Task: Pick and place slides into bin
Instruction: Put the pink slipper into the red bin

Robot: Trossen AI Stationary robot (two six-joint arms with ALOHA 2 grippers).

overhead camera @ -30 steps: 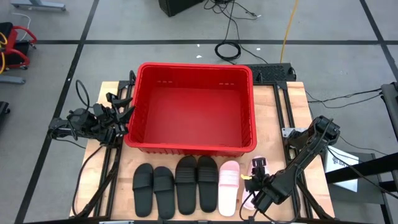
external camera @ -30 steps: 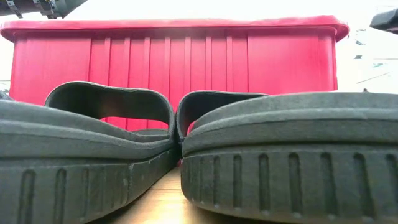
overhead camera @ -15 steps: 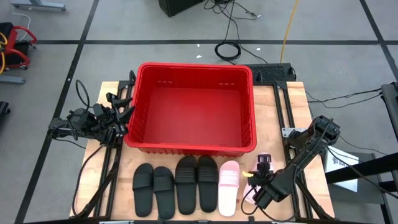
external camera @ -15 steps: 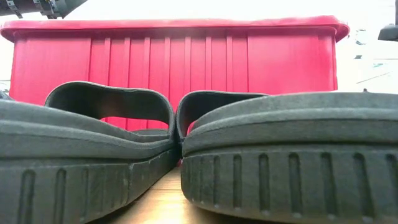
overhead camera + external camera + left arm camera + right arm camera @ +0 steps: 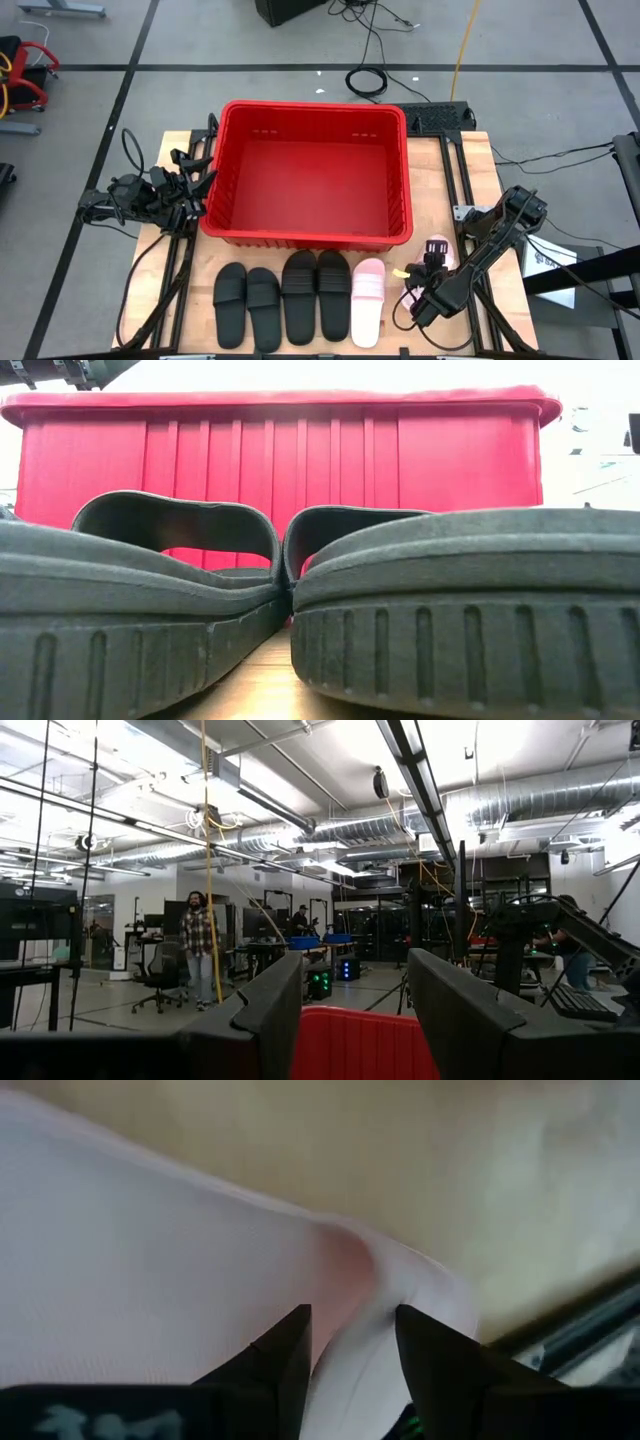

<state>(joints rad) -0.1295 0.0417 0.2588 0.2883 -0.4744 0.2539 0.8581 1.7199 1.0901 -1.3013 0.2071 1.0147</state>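
Right end effector (image 5: 434,262) grips pink slide (image 5: 150,1280), seemingly lifted, mostly hidden overhead; left end effector (image 5: 196,186) open.

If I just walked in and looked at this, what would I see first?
The big red bin in the middle of the table, with nothing in it. In front of it lie four black slides and one pink slide side by side in a row. At the row's right end, the right end effector holds up the other pink slide, while the left end effector waits open at the bin's left side.
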